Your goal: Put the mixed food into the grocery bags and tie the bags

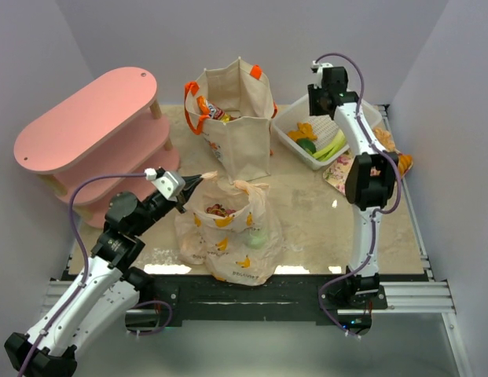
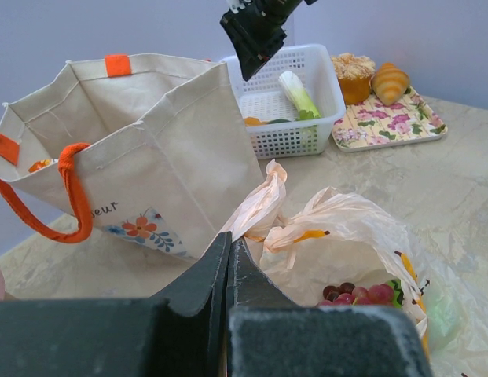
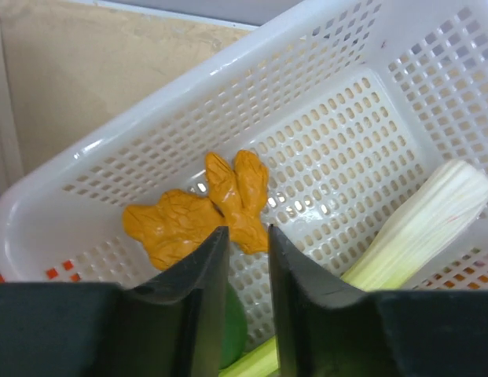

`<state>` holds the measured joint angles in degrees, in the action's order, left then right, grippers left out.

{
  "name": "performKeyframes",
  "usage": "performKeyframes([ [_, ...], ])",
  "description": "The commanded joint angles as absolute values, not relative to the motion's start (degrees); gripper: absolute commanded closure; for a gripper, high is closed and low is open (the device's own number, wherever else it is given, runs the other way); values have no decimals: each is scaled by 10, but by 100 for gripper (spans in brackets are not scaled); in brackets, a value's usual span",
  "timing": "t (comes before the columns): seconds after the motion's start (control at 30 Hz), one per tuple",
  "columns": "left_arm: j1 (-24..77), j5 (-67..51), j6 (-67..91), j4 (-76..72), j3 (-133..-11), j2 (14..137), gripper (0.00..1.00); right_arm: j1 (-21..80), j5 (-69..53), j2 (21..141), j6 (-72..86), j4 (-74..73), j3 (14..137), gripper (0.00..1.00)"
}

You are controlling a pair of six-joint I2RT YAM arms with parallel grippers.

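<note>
Beige canvas tote [image 1: 237, 118] upright, mouth open. Peach plastic bag [image 1: 228, 232] just in front, slumped, grapes [image 2: 357, 294] inside. In white basket [image 3: 110, 157]: leek [image 3: 420, 228], orange pieces [image 3: 204, 212].

The top camera looks down on the whole table [image 1: 306, 212]. The left wrist camera looks low across it to the white basket [image 2: 283, 140]. The right wrist camera sits very close over that basket.

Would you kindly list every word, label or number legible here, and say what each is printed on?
"seur": tail of a cursive word on the canvas tote, its start behind the orange handle.
Print on the peach plastic bag: too small to read.
Snack packet in the tote: blurred, unreadable.
</note>
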<state>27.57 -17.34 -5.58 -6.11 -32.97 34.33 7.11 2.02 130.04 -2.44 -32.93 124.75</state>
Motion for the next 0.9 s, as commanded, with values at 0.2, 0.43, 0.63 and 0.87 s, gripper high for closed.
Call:
performKeyframes([
  [0.2, 279, -178, -53, -79, -341, 337, 100, 71, 6, 1367, -5, -309, 1247, 36],
  [0.43, 279, -176, -54, -79, -340, 336, 100, 71, 10, 1383, -5, -280, 1238, 39],
  [0.63, 279, -178, -55, -80, -341, 343, 100, 72, 2, 1387, -4, -261, 1230, 36],
  [0.87, 279, -178, -55, -80, -342, 350, 100, 88, 10, 1406, -10, -266, 1251, 32],
])
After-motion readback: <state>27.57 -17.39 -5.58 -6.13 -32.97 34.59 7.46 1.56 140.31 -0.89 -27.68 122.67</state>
